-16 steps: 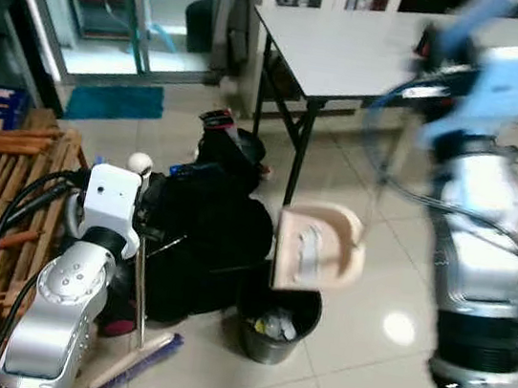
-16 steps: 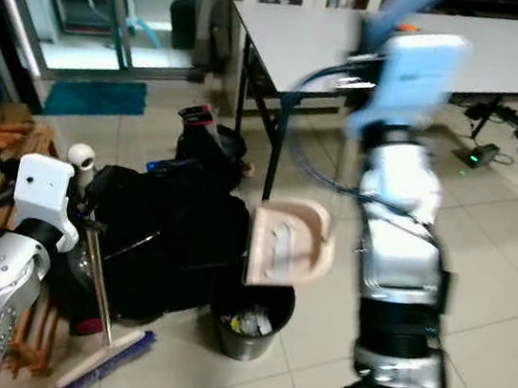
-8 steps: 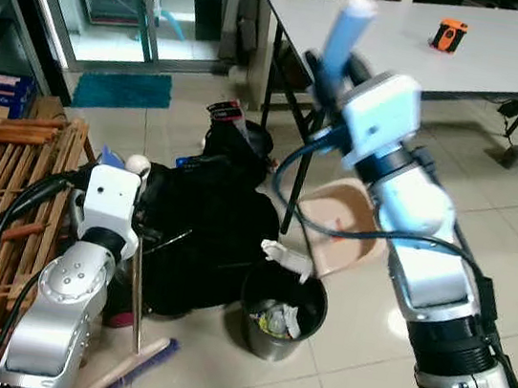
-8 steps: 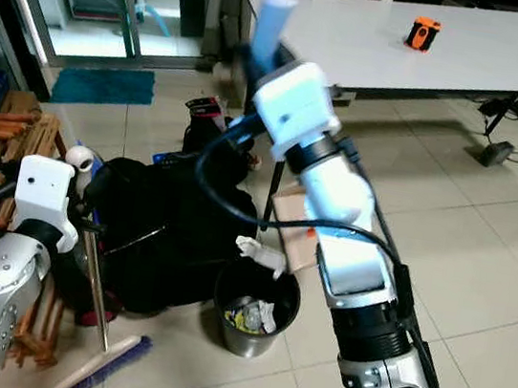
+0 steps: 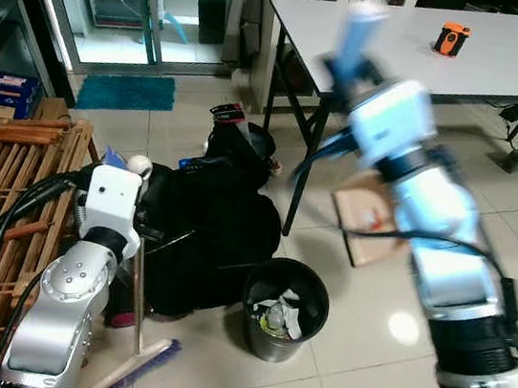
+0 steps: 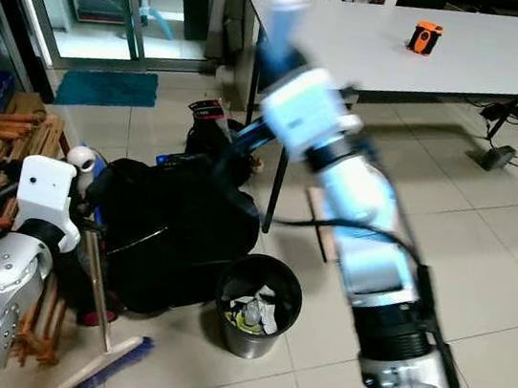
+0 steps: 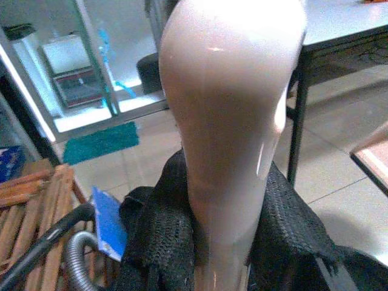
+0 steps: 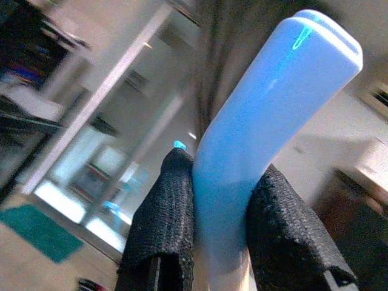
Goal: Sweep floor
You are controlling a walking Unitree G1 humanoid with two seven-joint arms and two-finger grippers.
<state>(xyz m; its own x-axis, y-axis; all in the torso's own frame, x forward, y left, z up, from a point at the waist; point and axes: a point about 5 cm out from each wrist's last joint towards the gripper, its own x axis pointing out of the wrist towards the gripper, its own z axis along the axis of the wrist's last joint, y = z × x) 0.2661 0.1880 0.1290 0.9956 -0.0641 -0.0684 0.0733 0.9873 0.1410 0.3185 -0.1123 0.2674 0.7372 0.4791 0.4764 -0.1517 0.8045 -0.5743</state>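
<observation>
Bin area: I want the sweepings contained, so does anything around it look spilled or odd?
Nothing spilled: the rubbish sits inside the bin. The dustpan hangs tilted in mid-air beside it, away from the bin mouth.

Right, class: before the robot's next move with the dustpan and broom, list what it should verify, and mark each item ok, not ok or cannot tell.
1. Right hand gripping the blue dustpan handle: ok.
2. Left hand gripping the broom handle: ok.
3. Dustpan emptied: cannot tell, blurred.
4. Rubbish inside the bin: ok.
5. Broom head on the floor: ok.
6. Dustpan apart from the table leg: cannot tell.
</observation>
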